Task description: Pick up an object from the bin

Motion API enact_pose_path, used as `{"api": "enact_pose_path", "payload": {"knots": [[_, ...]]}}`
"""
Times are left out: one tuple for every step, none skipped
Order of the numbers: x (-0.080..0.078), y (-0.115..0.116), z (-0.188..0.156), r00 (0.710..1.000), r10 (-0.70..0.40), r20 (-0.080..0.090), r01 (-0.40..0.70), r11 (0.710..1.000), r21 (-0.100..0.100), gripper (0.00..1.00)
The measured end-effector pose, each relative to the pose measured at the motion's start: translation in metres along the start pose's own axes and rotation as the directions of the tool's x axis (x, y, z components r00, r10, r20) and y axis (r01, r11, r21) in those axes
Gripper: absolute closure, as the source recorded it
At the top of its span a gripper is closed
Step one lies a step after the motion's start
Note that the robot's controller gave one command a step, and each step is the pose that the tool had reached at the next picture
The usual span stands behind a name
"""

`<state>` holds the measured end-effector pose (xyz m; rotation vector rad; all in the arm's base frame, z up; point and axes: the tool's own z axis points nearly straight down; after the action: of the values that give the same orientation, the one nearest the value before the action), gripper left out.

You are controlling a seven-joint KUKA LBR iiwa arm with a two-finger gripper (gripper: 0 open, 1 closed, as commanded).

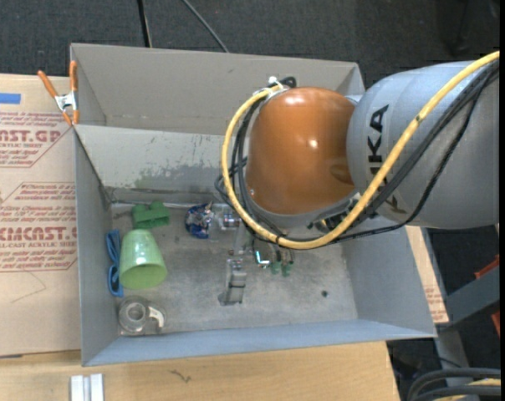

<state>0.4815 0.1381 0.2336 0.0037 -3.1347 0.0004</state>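
Bin (92,192), L side: blue loop (112,266) at wall, green cup (141,260) on its side against it, green block (150,215) just behind, clear tape roll (137,316) near front corner. Centre: small blue-white item (199,221) by back wall. Gripper (234,284) low over bare floor, near that item to its front-R; apart or together, can't tell.

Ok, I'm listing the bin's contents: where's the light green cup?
The light green cup lies on its side at the bin's left in the camera view, between a dark green block above and a clear roll below.
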Motion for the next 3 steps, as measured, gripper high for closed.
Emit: {"api": "enact_pose_path", "payload": {"knots": [[-0.044,0.085,0.167,0.950,0.312,0.003,-0.312,0.950,0.000,0.00],[-0.011,0.099,0.133,0.996,-0.086,0.008,0.086,0.996,0.000,0.00],[-0.002,0.107,0.127,0.834,-0.551,0.008,0.551,0.834,0.003,0.00]]}}
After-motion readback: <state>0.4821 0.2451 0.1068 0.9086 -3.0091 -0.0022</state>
